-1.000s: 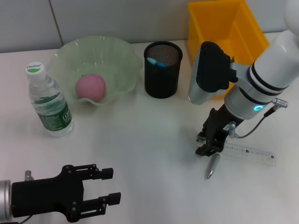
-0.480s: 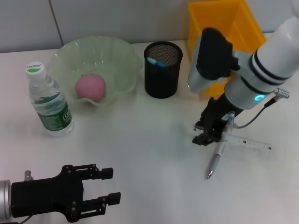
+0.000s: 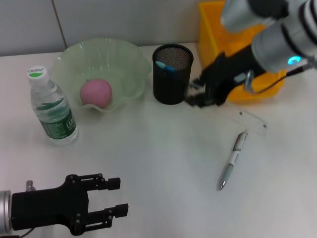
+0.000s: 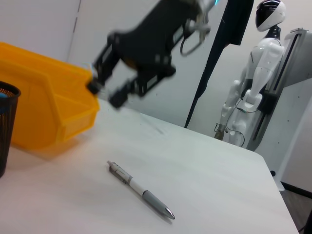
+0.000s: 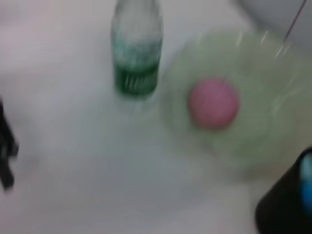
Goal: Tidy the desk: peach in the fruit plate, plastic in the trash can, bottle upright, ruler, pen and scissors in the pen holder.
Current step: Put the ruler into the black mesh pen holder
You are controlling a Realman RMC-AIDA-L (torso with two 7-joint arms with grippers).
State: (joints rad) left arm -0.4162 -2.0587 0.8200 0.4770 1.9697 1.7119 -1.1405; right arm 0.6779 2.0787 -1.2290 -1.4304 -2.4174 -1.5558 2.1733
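Presently lying loose: pen (image 3: 232, 162), probably light, stiff, slippery; grip mid-barrel. Right gripper (image 3: 197, 98): partly closed. Left gripper (image 3: 113, 197) gaping, parked.

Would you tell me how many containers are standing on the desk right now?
3: the green fruit plate holding the peach, the black mesh pen holder beside it, and the yellow bin behind the right gripper.

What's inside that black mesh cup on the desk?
Inside the black mesh pen holder something blue leans against the inner wall near the rim; it cannot be identified. The mesh wall hides its lower part and the bottom of the holder.
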